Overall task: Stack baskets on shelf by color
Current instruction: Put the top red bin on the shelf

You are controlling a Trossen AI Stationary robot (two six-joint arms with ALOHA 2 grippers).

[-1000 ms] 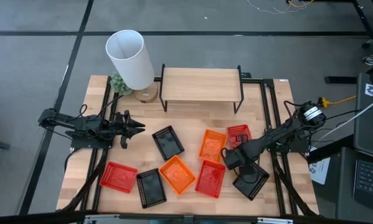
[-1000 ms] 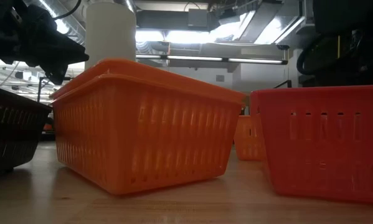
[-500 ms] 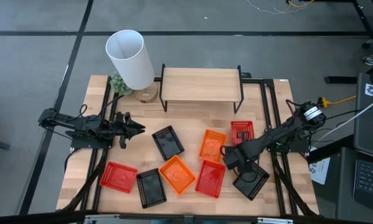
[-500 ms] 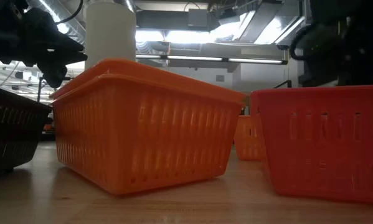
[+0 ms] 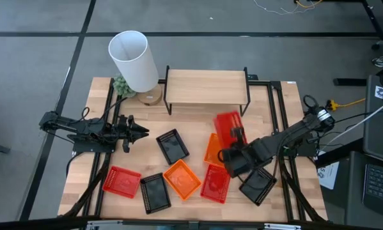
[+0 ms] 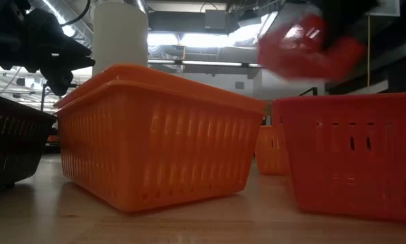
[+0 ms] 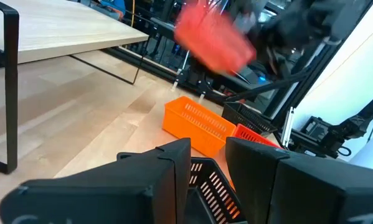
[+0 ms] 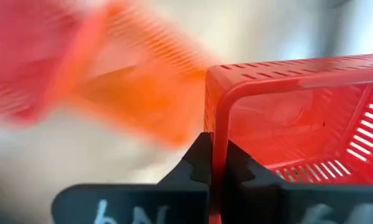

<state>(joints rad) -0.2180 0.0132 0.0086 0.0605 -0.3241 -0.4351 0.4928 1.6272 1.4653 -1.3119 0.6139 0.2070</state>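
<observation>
My right claw (image 8: 215,163) is closed tight on the rim of a red basket (image 5: 229,127) – the thin wall stands between my two fingers, and the basket is lifted off the tabletop (image 5: 194,124). It hangs a little over the orange basket (image 5: 215,151) and just in front of the shelf (image 5: 206,86).

The move that comes depends on one thing, I think: the shelf lies straight ahead of my right claw, beyond the basket, and nothing stands on it yet. The long side of the basket seems to point toward the shelf, while the shelf board runs across – so I judge I must lift higher than the board, and maybe turn the basket before I put it down. My right arm is clearly the nearer one for this.

My left claw (image 5: 142,130) waits low above the left part of the tabletop, fingers only partly open, holding nothing, with a black basket (image 5: 172,145) just beside it.

On my right claw there is some white handwriting, but I cannot read it. I see no brand or label elsewhere.
</observation>
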